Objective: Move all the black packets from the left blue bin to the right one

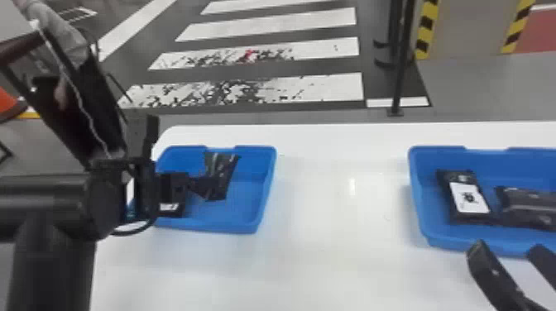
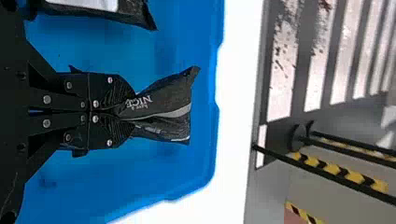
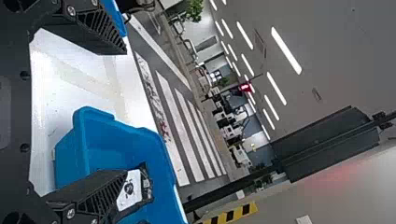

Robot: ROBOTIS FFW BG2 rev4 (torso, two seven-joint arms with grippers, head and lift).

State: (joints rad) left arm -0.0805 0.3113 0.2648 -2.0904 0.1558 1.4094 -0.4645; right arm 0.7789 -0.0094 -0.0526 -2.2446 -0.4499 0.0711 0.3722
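Observation:
My left gripper (image 1: 194, 185) is over the left blue bin (image 1: 264, 188), shut on a black packet (image 1: 221, 175). In the left wrist view the left gripper (image 2: 125, 109) pinches the middle of that packet (image 2: 161, 100), whose ends fan out. Another black packet with a white label (image 1: 171, 209) lies in the same bin, partly behind the arm. The right blue bin (image 1: 420, 206) holds a white-labelled black packet (image 1: 467, 198) and a darker one (image 1: 527, 206). My right gripper (image 1: 506, 252) stands open at that bin's near edge; in the right wrist view the right gripper (image 3: 119, 112) has widely parted fingers.
Both bins stand on a white table (image 1: 331, 248), with a broad stretch of tabletop between them. Beyond its far edge are a floor with white stripes and a black post (image 1: 401, 62). A person stands at the far left behind the left arm.

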